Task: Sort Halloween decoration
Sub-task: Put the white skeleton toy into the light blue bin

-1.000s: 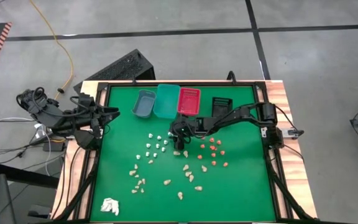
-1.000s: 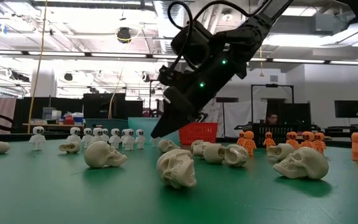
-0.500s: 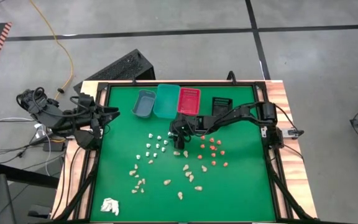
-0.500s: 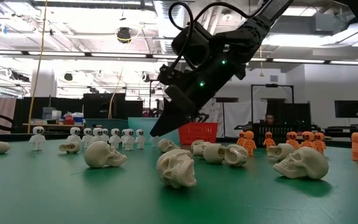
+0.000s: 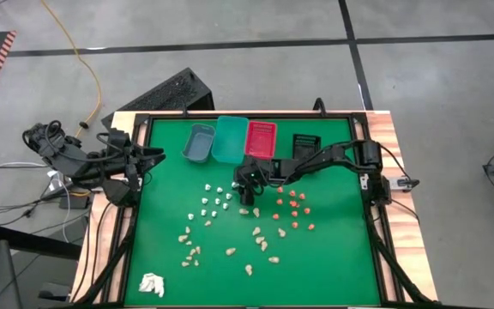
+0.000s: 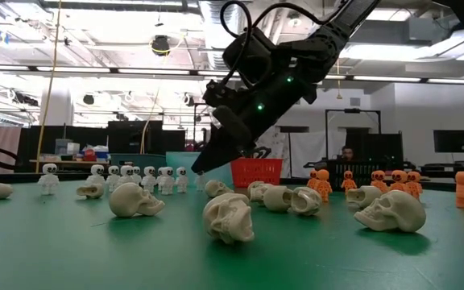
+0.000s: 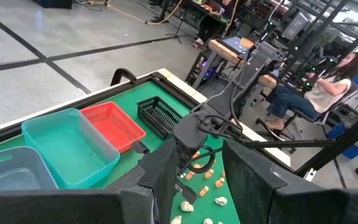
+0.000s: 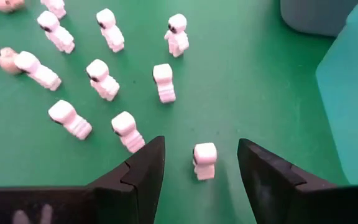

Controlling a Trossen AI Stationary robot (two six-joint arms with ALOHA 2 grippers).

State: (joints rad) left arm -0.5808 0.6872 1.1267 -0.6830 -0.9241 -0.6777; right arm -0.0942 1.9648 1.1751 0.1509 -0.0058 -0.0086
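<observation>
The Halloween decoration is scattered over the green mat (image 5: 161, 223): white skeleton figures (image 5: 214, 202), orange figures (image 5: 295, 210) and tan skulls (image 5: 260, 239). My right gripper (image 8: 201, 148) is open, low over the far end of the white cluster and slanting down. One white figure (image 8: 204, 160) sits on the mat between its fingers, with a gap on each side. In the low view this gripper (image 6: 200, 167) hovers just above the mat. My left gripper (image 5: 157, 154) waits open, raised over the table's left edge.
Grey (image 5: 198, 143), teal (image 5: 230, 139), red (image 5: 261, 139) and black (image 5: 305, 146) bins stand in a row at the far edge, the teal one close to my right gripper. A white paper wad (image 5: 152, 284) lies near the front left corner. A person sits beyond the table (image 7: 316, 93).
</observation>
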